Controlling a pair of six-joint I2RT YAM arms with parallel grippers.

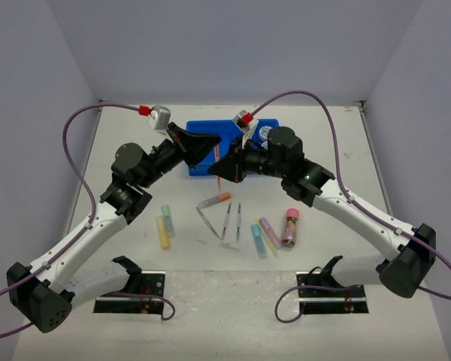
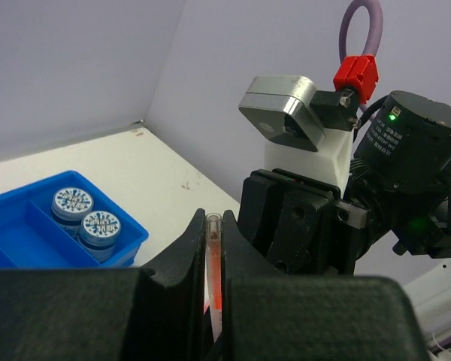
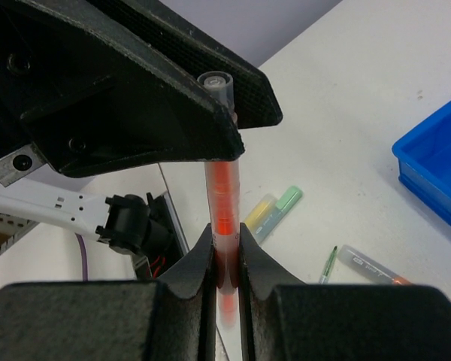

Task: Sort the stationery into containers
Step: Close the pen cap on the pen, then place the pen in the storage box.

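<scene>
**One red pen, two grips: release one cleanly**

We see the left gripper point(image 2: 213, 248) and the right gripper point(image 3: 225, 252) both clamped on the same red pen point(image 3: 222, 197), which is held in the air near the blue tray point(image 2: 22, 233). We judge that one gripper must open fully before the other pulls away. Otherwise the pen may twist or drop short of its compartment.
</scene>
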